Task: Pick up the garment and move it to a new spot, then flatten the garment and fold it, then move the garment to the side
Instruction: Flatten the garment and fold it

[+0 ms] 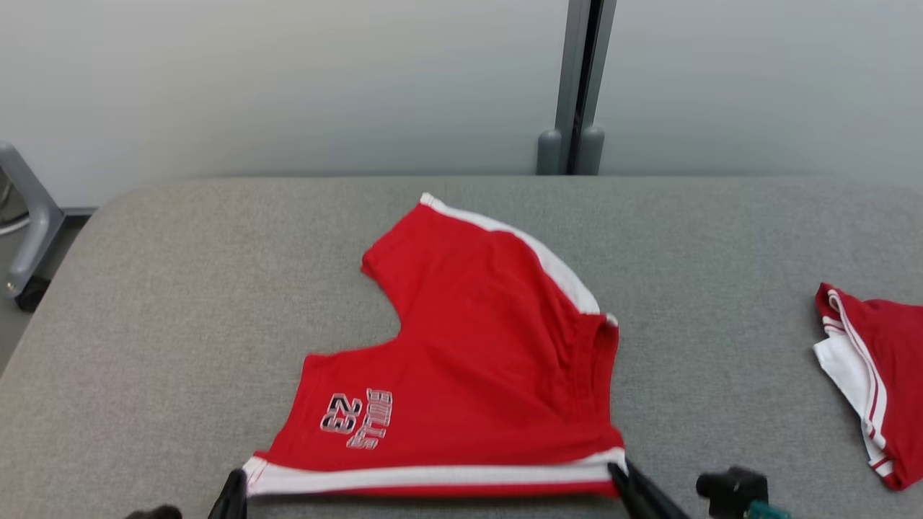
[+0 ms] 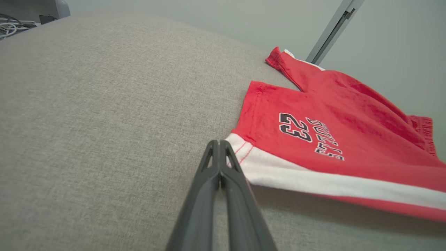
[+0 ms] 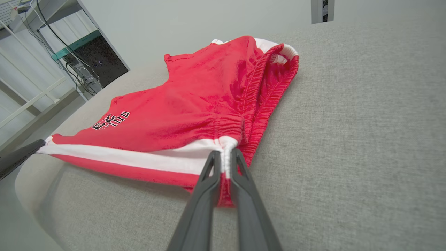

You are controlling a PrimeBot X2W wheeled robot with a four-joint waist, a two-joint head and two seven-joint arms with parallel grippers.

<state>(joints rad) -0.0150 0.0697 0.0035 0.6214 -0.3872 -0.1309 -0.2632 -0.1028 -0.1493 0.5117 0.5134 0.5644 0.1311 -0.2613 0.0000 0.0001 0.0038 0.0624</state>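
Red shorts [image 1: 469, 360] marked "23" lie spread at the centre of a grey padded desk [image 1: 159, 303], their white-banded near edge drawn taut and raised just off the surface along the bottom of the frame. The left gripper [image 2: 218, 143], fingers pressed fully together, meets the band's lower-left corner and appears to pinch it. The right gripper [image 3: 223, 156], fingers nearly closed, clamps the gathered waistband corner at lower right. A second red-and-white garment [image 1: 872, 375] lies at the right edge of the frame, well apart. A grey post [image 1: 577, 86] stands beyond the desk.
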